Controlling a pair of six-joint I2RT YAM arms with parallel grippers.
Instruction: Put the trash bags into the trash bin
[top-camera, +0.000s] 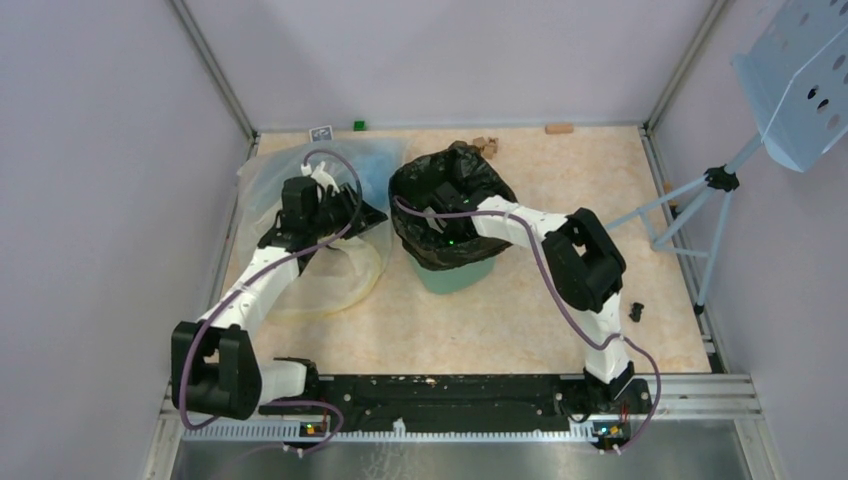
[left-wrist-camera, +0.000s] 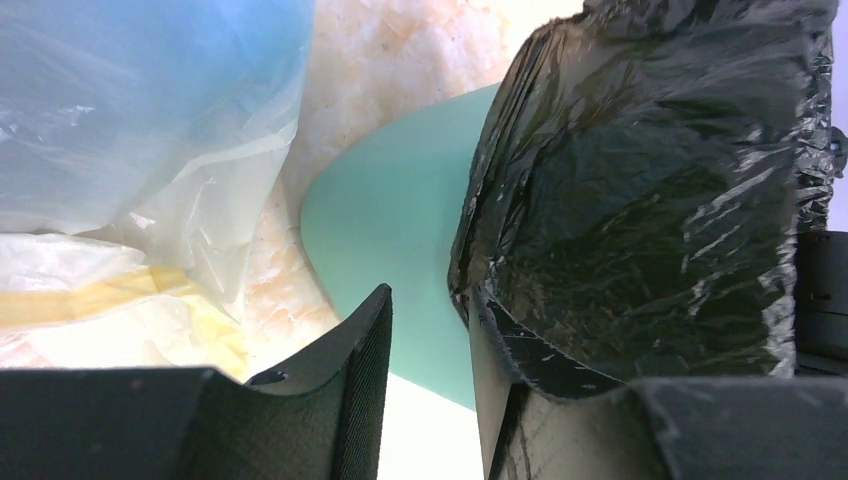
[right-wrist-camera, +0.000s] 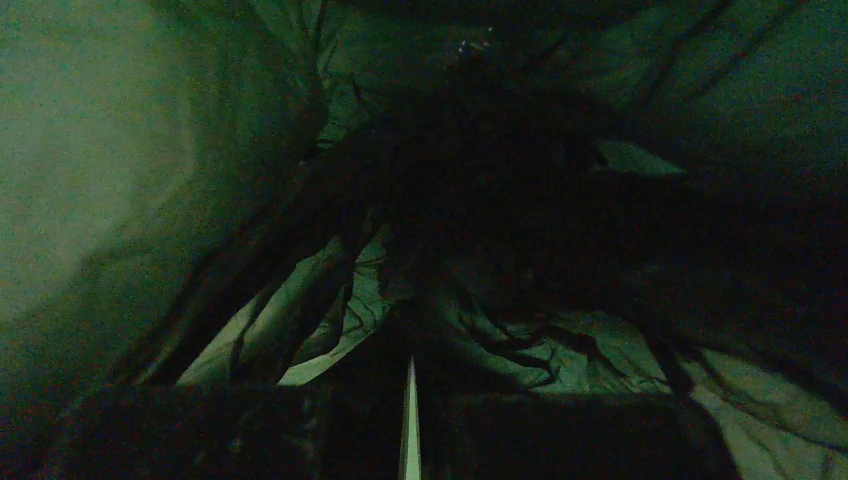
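While the one black bag (top-camera: 500, 195) is draped inside the one green bin (top-camera: 455, 278) near the table's centre, its long axis is set vertical, mouth upward. The right claw (right-wrist-camera: 410, 385) is clenched inside it. At the bin's nine o'clock, the left claw (left-wrist-camera: 425, 320) is held half parted, one finger touched by the overhang.

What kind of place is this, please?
Probably a robotics test cell, not a home: two robot arms bolted to a rail at the edge of the table, plain walls around it, and a tripod stand alongside.
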